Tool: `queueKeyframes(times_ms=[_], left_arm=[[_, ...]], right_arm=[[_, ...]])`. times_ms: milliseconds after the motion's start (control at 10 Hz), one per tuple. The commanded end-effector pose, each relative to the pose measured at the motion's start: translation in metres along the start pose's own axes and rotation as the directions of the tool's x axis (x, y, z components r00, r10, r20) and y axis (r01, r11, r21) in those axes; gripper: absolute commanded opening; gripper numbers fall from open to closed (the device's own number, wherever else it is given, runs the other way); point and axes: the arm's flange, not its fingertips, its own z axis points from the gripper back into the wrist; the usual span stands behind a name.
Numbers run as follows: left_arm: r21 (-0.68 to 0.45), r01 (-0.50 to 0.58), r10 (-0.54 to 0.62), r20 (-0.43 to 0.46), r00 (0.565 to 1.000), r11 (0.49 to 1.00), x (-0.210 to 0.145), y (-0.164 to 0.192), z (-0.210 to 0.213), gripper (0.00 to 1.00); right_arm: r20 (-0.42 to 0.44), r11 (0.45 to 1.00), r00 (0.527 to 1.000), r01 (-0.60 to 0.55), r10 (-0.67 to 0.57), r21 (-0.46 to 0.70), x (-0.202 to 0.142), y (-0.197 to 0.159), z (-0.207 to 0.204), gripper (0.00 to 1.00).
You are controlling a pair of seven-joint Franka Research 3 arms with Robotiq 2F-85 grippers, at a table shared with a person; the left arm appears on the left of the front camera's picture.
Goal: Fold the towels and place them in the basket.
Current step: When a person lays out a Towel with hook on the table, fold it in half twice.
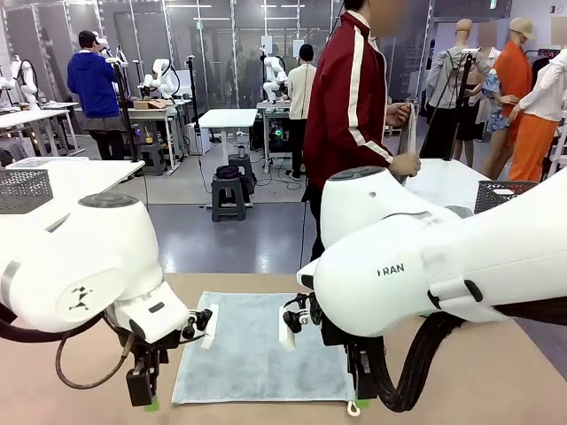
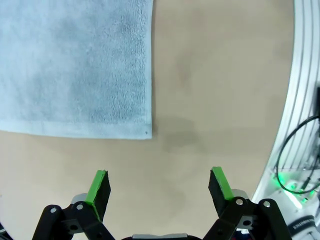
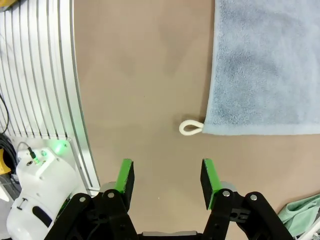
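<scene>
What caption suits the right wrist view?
Open fingers hover above the table near the white loop of the grey towel.

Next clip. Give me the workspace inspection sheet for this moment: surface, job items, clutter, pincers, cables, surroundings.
Surface: tan table, smooth top.
Job's things: light grey towel spread flat, unfolded, with a white loop at a near corner; mint green cloth at the edge of the right wrist view; left mesh basket and right mesh basket, each on a white side table.
Clutter: nothing seen.
Grippers: left pincer open, empty, over the table beside a towel corner; right pincer open, empty, near the loop.
Cables: black cable looping under the left arm; black hose by the right arm.
Surroundings: person in a red jacket at the far side; other people and tables behind.
</scene>
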Motion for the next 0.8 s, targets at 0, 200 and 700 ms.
queueKeyframes(times_ms=[0,200,700], left_arm=[[0.024,0.038,-0.039,0.065,0.997,0.999,0.0,-0.004,-0.021,1.0],[0.027,0.065,-0.066,0.036,0.997,0.998,0.001,-0.004,-0.015,1.0],[0.033,0.05,-0.051,0.046,0.998,0.998,0.005,0.0,-0.024,1.0]], right_arm=[[0.061,0.999,0.998,0.028,-0.026,-0.03,-0.001,-0.002,-0.022,0.68],[0.019,1.0,1.0,0.008,-0.008,-0.009,-0.001,-0.001,-0.009,0.68],[0.055,1.0,0.998,0.027,-0.027,0.006,0.0,-0.008,-0.021,0.68]])
